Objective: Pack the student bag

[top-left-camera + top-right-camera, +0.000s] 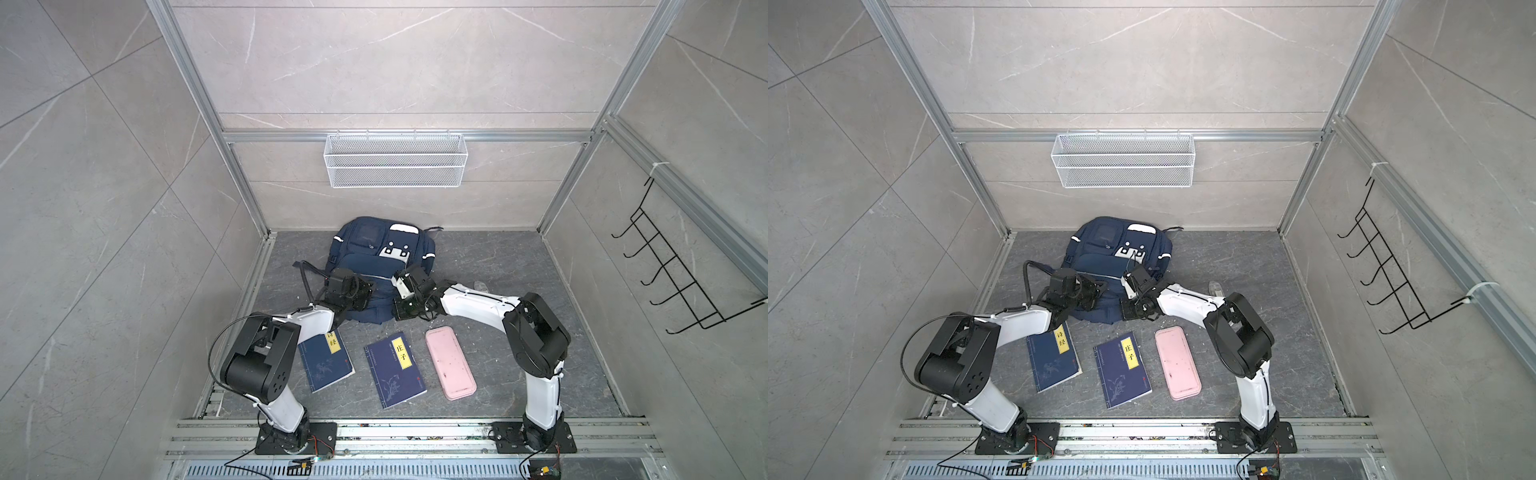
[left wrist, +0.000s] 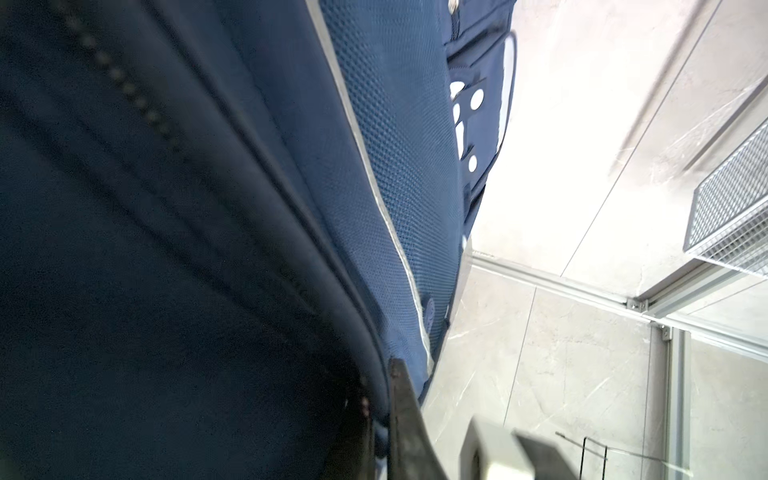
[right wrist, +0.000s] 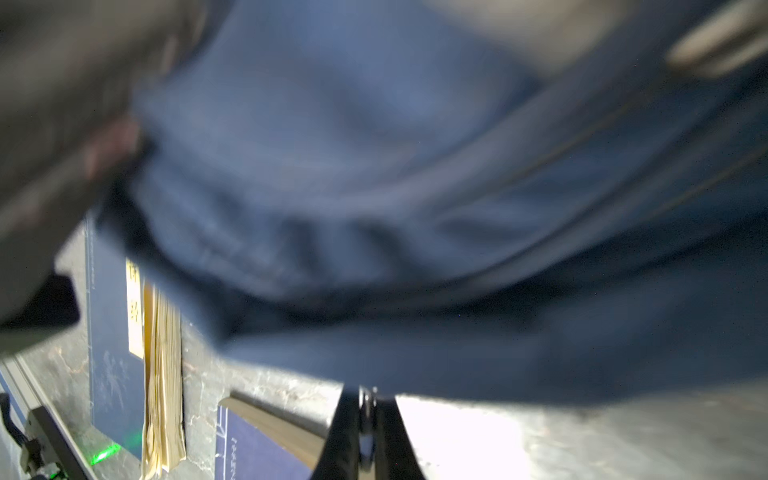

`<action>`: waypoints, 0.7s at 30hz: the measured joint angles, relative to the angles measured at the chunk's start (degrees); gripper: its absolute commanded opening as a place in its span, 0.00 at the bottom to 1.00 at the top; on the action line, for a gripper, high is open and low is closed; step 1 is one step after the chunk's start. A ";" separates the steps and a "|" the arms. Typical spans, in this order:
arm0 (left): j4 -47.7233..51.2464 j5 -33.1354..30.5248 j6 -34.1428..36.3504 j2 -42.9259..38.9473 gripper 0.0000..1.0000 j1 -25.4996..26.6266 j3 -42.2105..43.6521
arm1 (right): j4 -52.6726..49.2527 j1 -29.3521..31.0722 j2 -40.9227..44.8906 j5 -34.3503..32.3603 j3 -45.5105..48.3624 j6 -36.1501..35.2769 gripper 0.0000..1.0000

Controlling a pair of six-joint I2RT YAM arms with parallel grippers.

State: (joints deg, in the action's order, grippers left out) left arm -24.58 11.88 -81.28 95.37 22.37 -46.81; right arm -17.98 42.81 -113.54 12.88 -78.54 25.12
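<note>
Two books (image 1: 326, 361) and a pink case (image 1: 450, 363) lie nearest, with open tabletop (image 1: 498, 257) to the right. Beyond them, the left claw (image 2: 380, 415) and right claw (image 3: 368, 409) are each clamped on the near edge of the bag (image 1: 374, 257), whose far end lies by the back wall.

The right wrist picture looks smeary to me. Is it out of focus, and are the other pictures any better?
Right wrist view: the student bag fills it, soft and blurred, and the floor beside it glares white. Left wrist view: the near fabric is soft, the mesh panel sharper, the wall washed out. Both top views: sharp and evenly lit, with soft shadows.
</note>
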 measured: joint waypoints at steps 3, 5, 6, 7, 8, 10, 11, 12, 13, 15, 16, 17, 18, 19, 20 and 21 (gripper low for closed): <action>-0.02 -0.63 -0.61 0.74 0.00 0.46 -1.22 | 0.87 1.66 0.00 -0.33 0.28 1.09 0.00; -0.22 -0.90 -0.98 1.11 0.00 0.81 -1.57 | 1.57 2.10 0.00 -0.26 0.24 1.99 0.00; -0.31 -0.92 -1.14 1.33 0.00 0.92 -1.73 | 1.88 2.21 -0.02 -0.26 0.22 2.40 0.00; -0.35 -0.94 -1.25 1.53 0.00 1.03 -1.81 | 2.16 2.25 -0.07 -0.24 0.22 2.84 0.00; -0.35 -1.01 -1.29 1.60 0.00 1.11 -1.84 | 2.43 2.25 -0.13 -0.20 0.22 3.34 0.00; -0.35 -1.03 -1.44 1.60 0.01 1.14 -1.84 | 2.89 2.25 -0.17 -0.09 0.20 3.87 0.00; -0.35 -1.01 -1.44 1.60 0.07 1.11 -1.84 | 2.97 2.25 -0.17 -0.11 0.20 4.11 0.00; -0.22 -0.92 -1.38 1.60 0.12 1.11 -1.86 | 3.06 2.25 -0.17 -0.20 0.20 4.13 0.00; 0.61 -0.79 -1.03 1.57 0.16 1.09 -2.08 | 3.06 2.23 -0.17 -0.26 0.20 4.28 0.00; 4.04 -0.02 0.50 1.46 0.25 0.98 -3.61 | 3.06 2.03 -0.15 -0.24 0.24 4.31 0.00; 6.67 0.46 1.81 1.27 0.28 0.87 -4.98 | 3.28 1.81 -0.04 -0.22 0.48 4.31 0.00; 8.81 0.72 3.21 0.94 0.31 0.81 -6.10 | 3.45 1.51 0.17 -0.20 0.87 4.31 0.00; 11.58 0.90 4.79 0.24 0.33 0.70 -7.50 | 3.74 1.09 0.61 -0.04 1.62 4.31 0.00; 14.10 1.25 6.32 -0.76 0.35 0.48 -8.57 | 3.96 0.46 1.33 0.07 2.62 4.28 0.00; 15.93 1.57 7.89 -1.77 0.37 0.37 -9.22 | 4.02 -0.11 1.97 0.20 3.37 4.28 0.00; 19.26 1.73 9.79 -3.39 0.37 0.04 -10.32 | 4.15 -0.96 2.95 0.33 4.44 4.28 0.00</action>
State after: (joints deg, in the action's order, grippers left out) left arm -5.32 13.61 -71.48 91.98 22.41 -57.12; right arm -13.82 41.85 -110.59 13.21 -74.11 29.41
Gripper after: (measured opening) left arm 0.361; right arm 0.086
